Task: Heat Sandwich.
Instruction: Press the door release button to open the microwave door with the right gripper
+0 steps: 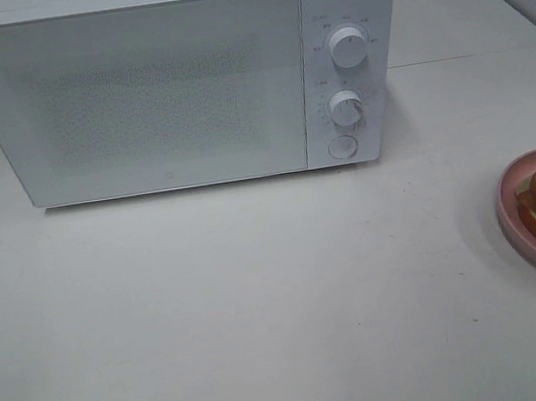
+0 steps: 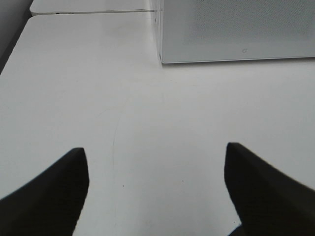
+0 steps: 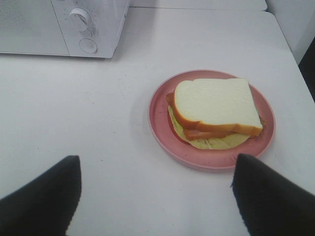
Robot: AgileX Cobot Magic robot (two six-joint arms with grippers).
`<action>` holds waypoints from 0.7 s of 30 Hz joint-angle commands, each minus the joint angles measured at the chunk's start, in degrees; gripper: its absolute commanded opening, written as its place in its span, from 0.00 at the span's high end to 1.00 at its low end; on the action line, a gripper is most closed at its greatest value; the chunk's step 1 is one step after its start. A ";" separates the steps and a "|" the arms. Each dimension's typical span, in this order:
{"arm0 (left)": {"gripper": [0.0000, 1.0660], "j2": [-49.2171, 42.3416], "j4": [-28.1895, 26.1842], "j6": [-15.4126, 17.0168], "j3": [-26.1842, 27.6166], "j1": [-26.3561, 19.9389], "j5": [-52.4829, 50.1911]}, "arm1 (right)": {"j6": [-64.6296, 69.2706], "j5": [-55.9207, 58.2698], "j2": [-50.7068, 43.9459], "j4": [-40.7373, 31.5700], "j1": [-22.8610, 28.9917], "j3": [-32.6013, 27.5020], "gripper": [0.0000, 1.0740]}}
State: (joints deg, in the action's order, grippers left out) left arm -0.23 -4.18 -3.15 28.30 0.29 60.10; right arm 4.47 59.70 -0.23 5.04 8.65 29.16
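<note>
Sandwich (image 3: 214, 110): on pink plate (image 3: 156, 120), right of shut microwave (image 1: 137, 89), staged for loading; both jaws released, empty.

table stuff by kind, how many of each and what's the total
microwave: 1
pink plate: 1
sandwich: 1
total: 3
</note>
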 commanded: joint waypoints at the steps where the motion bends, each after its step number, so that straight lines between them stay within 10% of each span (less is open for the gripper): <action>1: 0.34 -1.26 -0.17 0.00 -0.11 0.17 -0.69 | -0.97 -0.29 -1.32 0.06 -0.34 -0.29 0.26; 21: 0.34 -1.26 -0.17 0.00 -0.11 0.17 -0.69 | -1.66 -13.58 4.58 2.12 -0.34 1.20 0.29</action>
State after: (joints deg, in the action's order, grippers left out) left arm -0.23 -4.18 -3.15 28.30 0.29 60.10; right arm 3.50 50.25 2.75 6.19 8.65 29.91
